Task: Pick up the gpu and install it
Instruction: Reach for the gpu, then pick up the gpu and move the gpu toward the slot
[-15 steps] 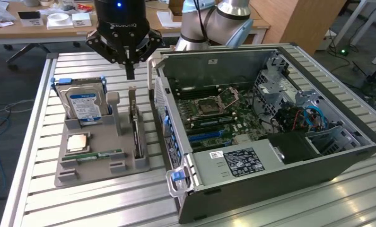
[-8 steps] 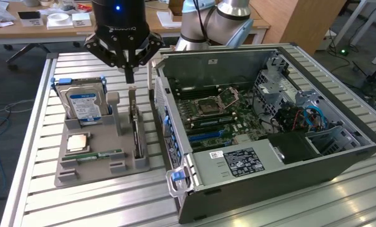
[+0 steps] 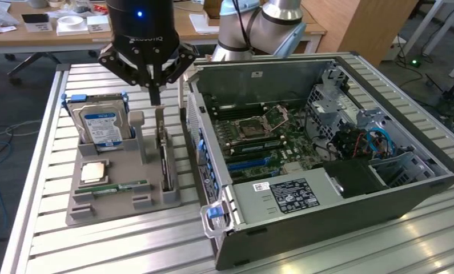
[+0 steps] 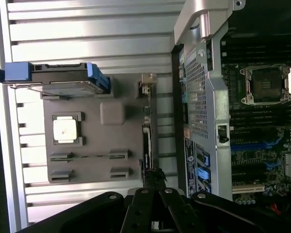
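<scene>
- So, closest to me is the slatted metal table, with an opened computer case lying on it toward the exterior view's right. Its side is off and the motherboard is showing.
- Just beside the case, on the exterior view's left, sits a gray holder tray.
- At the tray's near end a narrow memory stick stands on edge, and a square processor chip lies just behind it.
- The graphics card stands on edge in a slot along the side of the tray nearest the case. It's in the holder, not in the computer.
- Further back in the tray, a hard drive with a blue label stands upright.
- The black gripper hangs right over the card, pointing straight down. Its jaws are pressed together, with the tips above the card's top edge. They aren't pinching it.
- Behind that, the gray robot arm rises by the back of the case.
- At the very back is a wooden desk with small white boxes on it.
</scene>
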Controlling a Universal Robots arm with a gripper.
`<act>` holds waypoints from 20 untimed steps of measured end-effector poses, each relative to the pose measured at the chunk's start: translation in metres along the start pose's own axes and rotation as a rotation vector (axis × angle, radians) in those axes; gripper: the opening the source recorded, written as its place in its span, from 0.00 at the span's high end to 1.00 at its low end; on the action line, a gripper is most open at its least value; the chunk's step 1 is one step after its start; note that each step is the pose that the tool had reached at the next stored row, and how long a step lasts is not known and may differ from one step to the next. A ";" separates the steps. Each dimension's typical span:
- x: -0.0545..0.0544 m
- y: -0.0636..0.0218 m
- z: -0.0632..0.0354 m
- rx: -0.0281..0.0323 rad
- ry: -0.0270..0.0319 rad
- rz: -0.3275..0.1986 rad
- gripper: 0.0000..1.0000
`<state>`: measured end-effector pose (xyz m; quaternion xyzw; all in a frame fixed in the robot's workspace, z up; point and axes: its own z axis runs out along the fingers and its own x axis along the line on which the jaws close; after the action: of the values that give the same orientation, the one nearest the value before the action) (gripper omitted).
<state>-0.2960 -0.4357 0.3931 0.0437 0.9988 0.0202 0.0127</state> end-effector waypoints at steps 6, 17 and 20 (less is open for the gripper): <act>0.002 -0.0075 -0.0002 0.0000 -0.0001 0.000 0.89; 0.002 -0.0077 0.0000 0.0000 -0.0001 0.000 0.89; 0.002 -0.0077 0.0000 -0.0001 -0.0001 0.000 0.89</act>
<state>-0.2985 -0.4432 0.3928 0.0436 0.9988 0.0202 0.0128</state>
